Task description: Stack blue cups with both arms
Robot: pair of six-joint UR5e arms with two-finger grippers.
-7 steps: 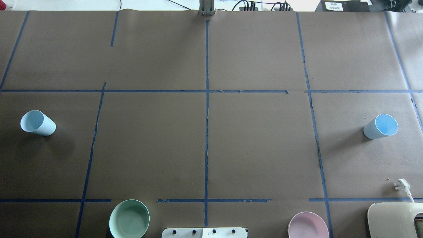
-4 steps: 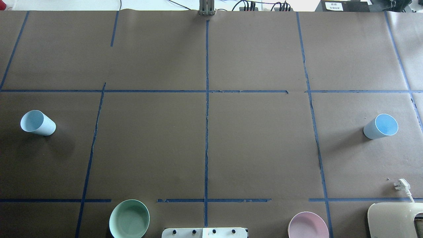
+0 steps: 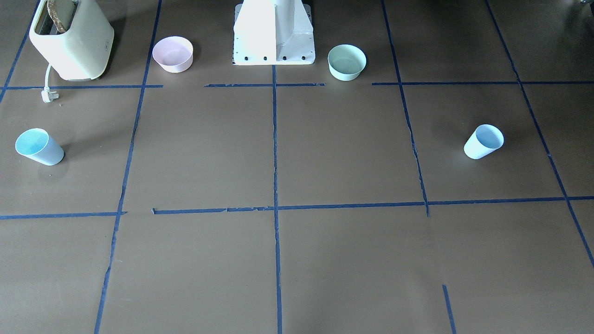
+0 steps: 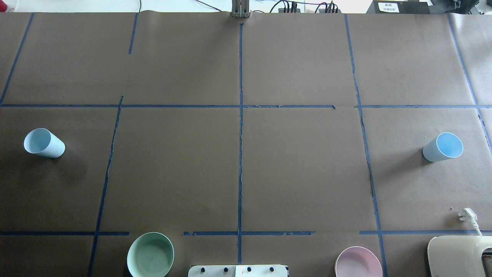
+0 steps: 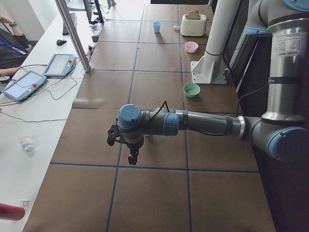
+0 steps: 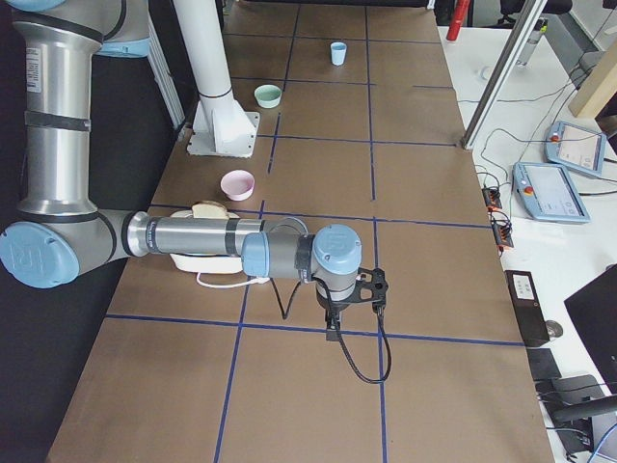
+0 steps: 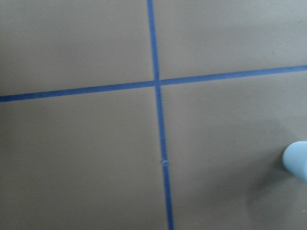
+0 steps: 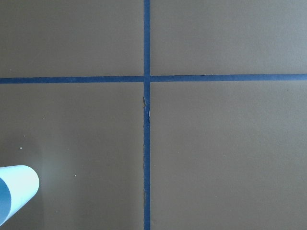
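You can't read the label on the black box (image 4: 415, 7). The left blue cup (image 4: 44, 143) and right blue cup (image 4: 442, 147) stand near opposite counter (image 4: 300, 173) ends, with bare paper between. You cannot tell how wide the jaws of the left arm (image 5: 203, 123) or right arm (image 6: 193, 236) are.

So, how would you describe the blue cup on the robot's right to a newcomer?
Find the cream toaster on the robot's far right. Past its white plug, farther from the robot, a blue cup stands alone. It is taller and narrower than the pink bowl, with a brighter blue inside than the other cup.
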